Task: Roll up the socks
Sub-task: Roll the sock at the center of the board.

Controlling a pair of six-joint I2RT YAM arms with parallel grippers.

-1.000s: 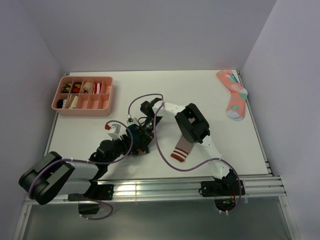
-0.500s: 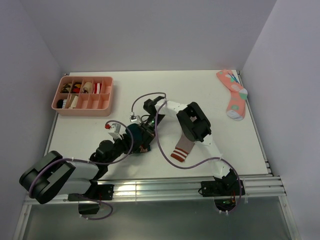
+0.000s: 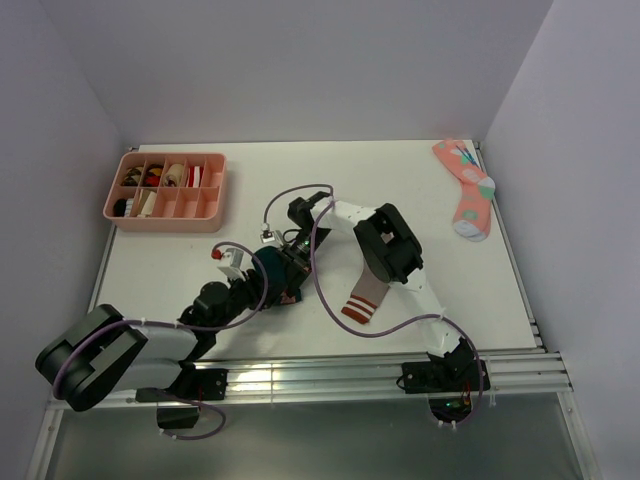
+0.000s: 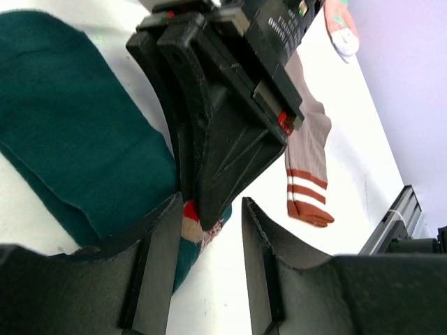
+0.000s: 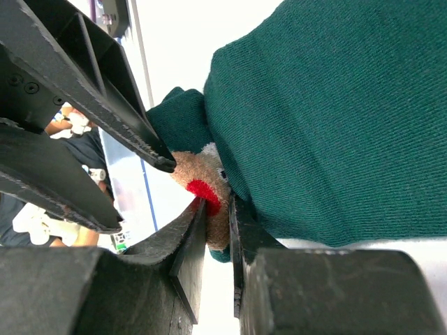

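— See the green sock (image 3: 270,268)?
— Yes. Sits bunched up near the middle of the white table (image 3: 450,290), right between the two arms.
— Held by the right gripper (image 5: 218,209)?
— Yes. Squeezed almost fully closed on the sock's edge, right at the little bear face with the red spot.
— And the left gripper (image 4: 208,230)?
— Stands about half open. Holds nothing. Has one finger on each side of the right gripper's tip, with the pinched edge in the gap.
— Points which way?
— Hard to tell from above, just a dark lump there. From the left wrist, runs from the top left corner down to the fingers (image 4: 164,237).
— See the brown sock (image 3: 365,295) too?
— Lies flat near the green one, partly under the right arm. Runs away from the arm bases, with the red-and-white striped end nearest them.
— Anything else?
— See a pink sock (image 3: 467,190) at the far right edge, well apart. See a pink tray (image 3: 165,222) with small boxes at the far left. Plain pale walls all round.
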